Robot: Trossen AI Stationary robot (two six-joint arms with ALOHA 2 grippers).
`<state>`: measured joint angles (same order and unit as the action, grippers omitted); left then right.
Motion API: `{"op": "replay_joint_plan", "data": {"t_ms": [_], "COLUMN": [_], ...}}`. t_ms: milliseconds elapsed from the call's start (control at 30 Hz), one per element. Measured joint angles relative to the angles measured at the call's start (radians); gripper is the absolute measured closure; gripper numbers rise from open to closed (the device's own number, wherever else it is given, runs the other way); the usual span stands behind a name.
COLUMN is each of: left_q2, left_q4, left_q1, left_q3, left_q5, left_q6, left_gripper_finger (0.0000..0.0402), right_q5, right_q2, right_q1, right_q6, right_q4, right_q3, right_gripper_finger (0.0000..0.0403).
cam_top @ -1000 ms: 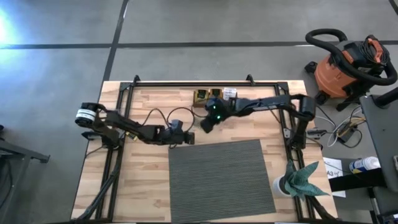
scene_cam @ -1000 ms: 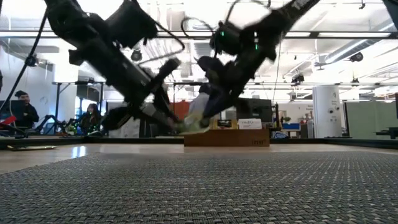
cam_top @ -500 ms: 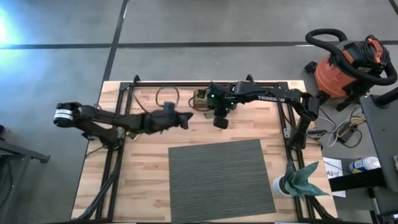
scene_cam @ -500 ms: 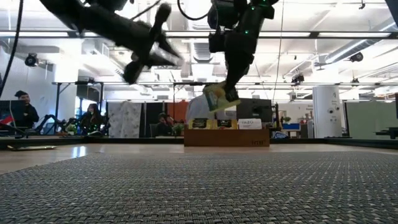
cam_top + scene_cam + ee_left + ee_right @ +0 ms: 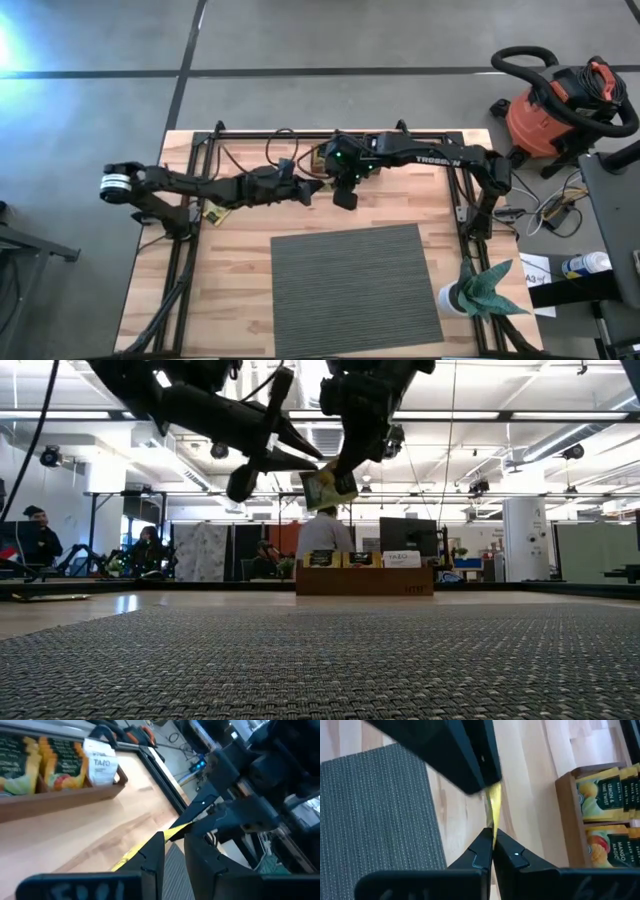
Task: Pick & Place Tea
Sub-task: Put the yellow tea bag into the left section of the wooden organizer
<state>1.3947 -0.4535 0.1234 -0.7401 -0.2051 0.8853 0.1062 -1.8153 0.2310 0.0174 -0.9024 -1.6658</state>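
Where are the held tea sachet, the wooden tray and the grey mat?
Held tea sachet (image 5: 329,487), low view, its yellow-green face.
Wooden tray (image 5: 364,581), low view, its front wall.
Grey mat (image 5: 355,285), high view, its middle.

- A smooth grey concrete floor (image 5: 300,40) surrounds the table, crossed by dark seam lines.
- An orange and black shop vacuum (image 5: 560,105) with a curled black hose stands on the floor off the table's right side.
- Long white ceiling light strips (image 5: 520,415) run across the open hall.
- A white cylindrical column (image 5: 522,540) stands at the far right.
- People sit at desks (image 5: 40,550) far off at the left.
- A dark monitor (image 5: 405,535) stands behind the table.
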Motion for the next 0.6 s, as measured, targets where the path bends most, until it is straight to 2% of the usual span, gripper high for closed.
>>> {"op": "replay_joint_plan", "data": {"t_ms": [167,600], "left_q2": [0.041,0.05], "left_q4": [-0.006,0.042], "left_q1": [-0.002,-0.007], "left_q3": [-0.022,-0.024], "left_q5": [0.007,0.011], "left_q6": [0.0,-0.02], "left_gripper_finger": [0.0331,0.0331], "right_q5": [0.0,-0.002], "right_q2": [-0.001,-0.001], "right_q1": [-0.002,-0.002], "right_q6": [0.002,0.035], "right_q4": [-0.01,-0.011], "right_q3": [-0.021,-0.029], "right_gripper_finger": [0.0394,0.0394]}}
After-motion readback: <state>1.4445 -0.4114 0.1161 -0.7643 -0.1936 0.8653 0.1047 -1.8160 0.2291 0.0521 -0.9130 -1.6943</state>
